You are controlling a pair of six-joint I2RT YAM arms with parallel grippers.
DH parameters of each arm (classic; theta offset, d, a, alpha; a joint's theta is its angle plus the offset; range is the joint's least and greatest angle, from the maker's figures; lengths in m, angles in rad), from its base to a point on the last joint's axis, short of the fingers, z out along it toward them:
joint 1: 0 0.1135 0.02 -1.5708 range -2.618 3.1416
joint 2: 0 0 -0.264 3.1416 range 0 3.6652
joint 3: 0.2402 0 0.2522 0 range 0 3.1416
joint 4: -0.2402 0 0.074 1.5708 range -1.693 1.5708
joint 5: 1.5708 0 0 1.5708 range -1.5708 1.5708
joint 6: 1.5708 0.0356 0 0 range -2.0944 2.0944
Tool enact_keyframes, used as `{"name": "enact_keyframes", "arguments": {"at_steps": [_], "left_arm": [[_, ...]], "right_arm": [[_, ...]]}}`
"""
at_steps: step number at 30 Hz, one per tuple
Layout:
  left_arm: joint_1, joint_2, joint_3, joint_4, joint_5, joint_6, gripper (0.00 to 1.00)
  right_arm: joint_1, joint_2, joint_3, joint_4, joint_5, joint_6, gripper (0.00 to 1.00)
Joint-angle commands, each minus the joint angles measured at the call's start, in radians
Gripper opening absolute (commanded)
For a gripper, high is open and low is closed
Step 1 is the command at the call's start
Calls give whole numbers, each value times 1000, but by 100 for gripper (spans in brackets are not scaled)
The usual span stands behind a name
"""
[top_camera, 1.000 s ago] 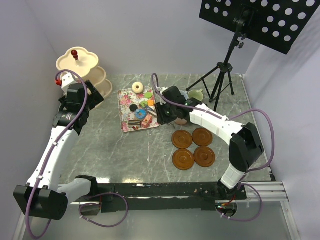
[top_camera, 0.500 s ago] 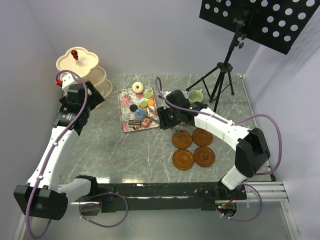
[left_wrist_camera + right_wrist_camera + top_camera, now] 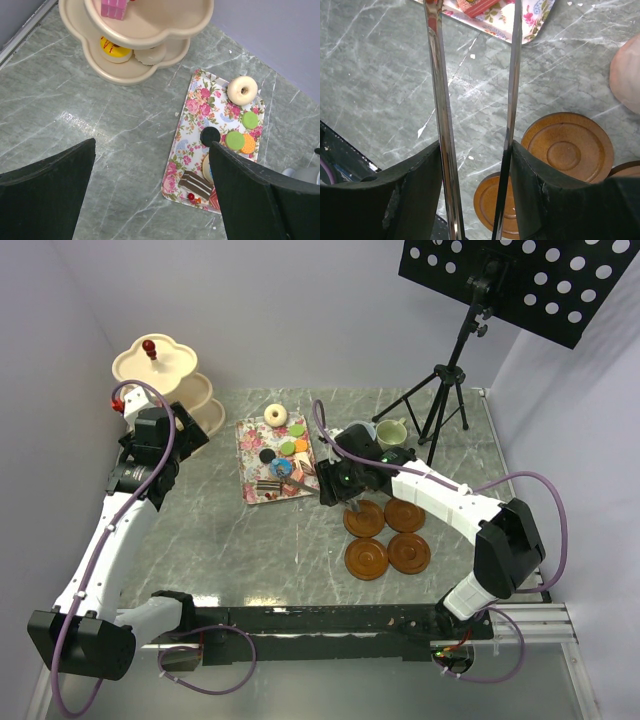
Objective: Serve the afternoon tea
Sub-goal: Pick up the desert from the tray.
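Observation:
My right gripper holds the metal tongs, whose tips reach a red cake at the floral tray's near corner. Four brown saucers lie beneath and right of it; three show in the right wrist view. The pink mug is at the frame edge there. My left gripper is open and empty above the table, between the cream stand and the tray. A donut, macarons and a chocolate slice lie on the tray. The stand holds pink and yellow cakes.
A light green mug stands at the back beside a black tripod carrying a perforated board. Walls close the left and right sides. A black rail runs along the near edge.
My right gripper has moved with the tongs a little toward the near side, from over the tray's right edge to its near corner by the saucers. The left arm has not moved.

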Motion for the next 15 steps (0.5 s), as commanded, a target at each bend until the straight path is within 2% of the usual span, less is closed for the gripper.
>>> {"name": "enact_keyframes", "arguments": {"at_steps": [1, 15], "left_arm": [[-3, -25, 6, 31, 1, -11, 100], [-3, -24, 19, 32, 4, -9, 100]], "right_arm": [[2, -40, -17, 12, -4, -14, 59], [2, 2, -21, 0, 3, -2, 60]]}}
